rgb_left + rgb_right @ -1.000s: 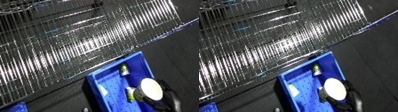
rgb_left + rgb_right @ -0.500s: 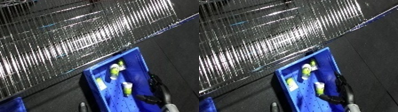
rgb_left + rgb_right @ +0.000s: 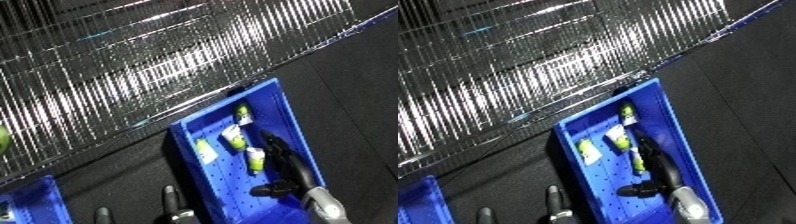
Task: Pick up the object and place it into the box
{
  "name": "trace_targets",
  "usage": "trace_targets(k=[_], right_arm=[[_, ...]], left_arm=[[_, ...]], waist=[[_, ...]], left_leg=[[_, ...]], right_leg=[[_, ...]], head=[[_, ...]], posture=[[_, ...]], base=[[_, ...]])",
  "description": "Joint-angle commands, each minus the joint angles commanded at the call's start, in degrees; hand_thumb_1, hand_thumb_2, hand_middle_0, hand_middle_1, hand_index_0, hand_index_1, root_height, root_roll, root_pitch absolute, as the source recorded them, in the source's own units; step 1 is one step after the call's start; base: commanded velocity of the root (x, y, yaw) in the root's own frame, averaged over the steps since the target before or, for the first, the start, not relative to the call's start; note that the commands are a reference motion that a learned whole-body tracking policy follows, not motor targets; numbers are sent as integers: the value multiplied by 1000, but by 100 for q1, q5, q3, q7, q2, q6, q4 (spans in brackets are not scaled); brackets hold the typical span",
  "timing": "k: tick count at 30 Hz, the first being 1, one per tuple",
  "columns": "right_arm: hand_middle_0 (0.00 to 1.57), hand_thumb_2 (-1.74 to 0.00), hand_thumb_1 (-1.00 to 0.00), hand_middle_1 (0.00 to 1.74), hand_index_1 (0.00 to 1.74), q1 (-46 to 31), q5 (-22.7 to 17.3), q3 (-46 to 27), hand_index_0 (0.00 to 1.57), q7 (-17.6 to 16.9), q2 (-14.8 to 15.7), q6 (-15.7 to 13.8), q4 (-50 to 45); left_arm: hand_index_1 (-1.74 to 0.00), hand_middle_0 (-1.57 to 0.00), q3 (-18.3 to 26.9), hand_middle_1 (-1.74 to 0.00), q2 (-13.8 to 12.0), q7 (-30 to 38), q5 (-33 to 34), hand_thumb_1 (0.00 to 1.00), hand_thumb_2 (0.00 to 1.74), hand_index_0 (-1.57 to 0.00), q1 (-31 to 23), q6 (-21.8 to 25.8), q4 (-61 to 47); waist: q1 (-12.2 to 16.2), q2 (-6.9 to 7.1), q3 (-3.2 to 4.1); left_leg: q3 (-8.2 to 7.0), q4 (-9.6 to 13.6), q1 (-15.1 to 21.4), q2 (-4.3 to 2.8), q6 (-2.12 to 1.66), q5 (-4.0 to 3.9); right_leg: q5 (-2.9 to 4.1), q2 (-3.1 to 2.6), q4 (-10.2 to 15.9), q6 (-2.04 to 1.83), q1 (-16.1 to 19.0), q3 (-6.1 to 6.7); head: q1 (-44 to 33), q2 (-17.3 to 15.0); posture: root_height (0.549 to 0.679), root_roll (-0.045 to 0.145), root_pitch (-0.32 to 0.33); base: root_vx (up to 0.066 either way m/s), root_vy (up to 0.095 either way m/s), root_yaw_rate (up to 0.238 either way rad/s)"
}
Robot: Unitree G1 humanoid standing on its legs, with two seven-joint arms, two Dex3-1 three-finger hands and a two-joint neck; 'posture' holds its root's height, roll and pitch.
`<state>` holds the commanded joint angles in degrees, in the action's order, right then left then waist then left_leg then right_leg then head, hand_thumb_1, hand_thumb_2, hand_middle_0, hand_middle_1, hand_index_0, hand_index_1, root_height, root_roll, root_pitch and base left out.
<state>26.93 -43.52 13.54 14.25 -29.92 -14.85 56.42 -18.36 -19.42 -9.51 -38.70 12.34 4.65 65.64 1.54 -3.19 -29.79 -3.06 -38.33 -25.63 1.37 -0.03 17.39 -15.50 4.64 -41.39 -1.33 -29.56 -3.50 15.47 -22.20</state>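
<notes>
Trouble could come as the right hand point(image 3: 282, 165), fingers straight and holding nothing inside the blue bin point(image 3: 286, 107), knocks a yellow-green bottle point(image 3: 256, 159) beside it; the left hand point(image 3: 171, 200) is too cropped to tell.

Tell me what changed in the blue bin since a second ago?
A second ago the right hand held a round white object over the blue bin. That object is gone from the hand now, and small green and white bottles show inside the bin, with the straight fingers reaching in beside them. The view shifted, so the camera moved. The wire cart looks the same.
</notes>
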Motion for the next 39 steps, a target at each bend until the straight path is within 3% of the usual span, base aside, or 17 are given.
trace_targets(k=[6, 10, 18, 25, 31, 39], right_arm=[[0, 0, 0, 0, 0, 71, 191, 236, 0, 135, 148, 305, -80], [0, 0, 0, 0, 0, 45, 314, 285, 0, 82, 271, 443, -119], [0, 0, 0, 0, 0, -45, 240, 531, 0, -237, 428, 699, -307], [0, 0, 0, 0, 0, 69, 252, 808, 0, -271, 618, 745, -90], [0, 0, 0, 0, 0, 95, 143, 988, 0, -309, 671, 773, -58], [0, 0, 0, 0, 0, -49, -79, 968, 0, -250, 748, 615, 69]], left_arm=[[0, 0, 82, 0, -77, -30, 185, 0, 0, 0, 230, -63, 156], [0, 0, 91, 0, -119, -39, 376, 0, 0, 0, 309, -19, 252], [0, 0, 46, 0, -251, 48, 593, 0, 0, 0, 316, 146, 155], [0, 0, 52, 0, -285, 74, 585, 0, 0, 0, 330, 414, 158], [0, 0, 135, 0, -410, 7, 182, 0, 0, 0, 303, 680, -121], [0, 0, 162, 0, -576, -296, -281, 0, 0, 0, 182, 816, -993]], waist=[[-124, 68, 0], [-221, 79, 0], [-431, 158, 0], [-625, 239, 0], [-771, 368, 0], [-979, 461, 0]], left_leg=[[90, 111, 57, -48, -29, -133], [167, 131, 31, -68, -50, -216], [270, -119, -231, -41, -24, -203], [335, -278, -409, -51, 2, -179], [402, -323, -561, -77, 6, -185], [513, -202, -619, -77, -24, -217]], right_leg=[[-51, 39, -14, -31, 103, -89], [-114, 94, -136, -49, 101, -167], [-74, 145, -125, -85, 29, -299], [-139, 182, -246, -66, -43, -415], [-177, 183, -327, -56, -122, -530], [-180, 246, -314, -90, -120, -689]], head=[[-1496, 138], [-2290, 764], [-3537, 1201], [-4407, 1979], [-4671, 2086], [-4464, 1734]], posture=[[640, 64, 56], [638, 60, 52], [638, 54, 65], [635, 44, 72], [633, 35, 83], [634, 29, 95]], base=[[-1, -45, 146], [26, -42, 226], [-5, -57, 233], [6, -18, 100], [-3, -16, 79], [-3, -19, 147]])
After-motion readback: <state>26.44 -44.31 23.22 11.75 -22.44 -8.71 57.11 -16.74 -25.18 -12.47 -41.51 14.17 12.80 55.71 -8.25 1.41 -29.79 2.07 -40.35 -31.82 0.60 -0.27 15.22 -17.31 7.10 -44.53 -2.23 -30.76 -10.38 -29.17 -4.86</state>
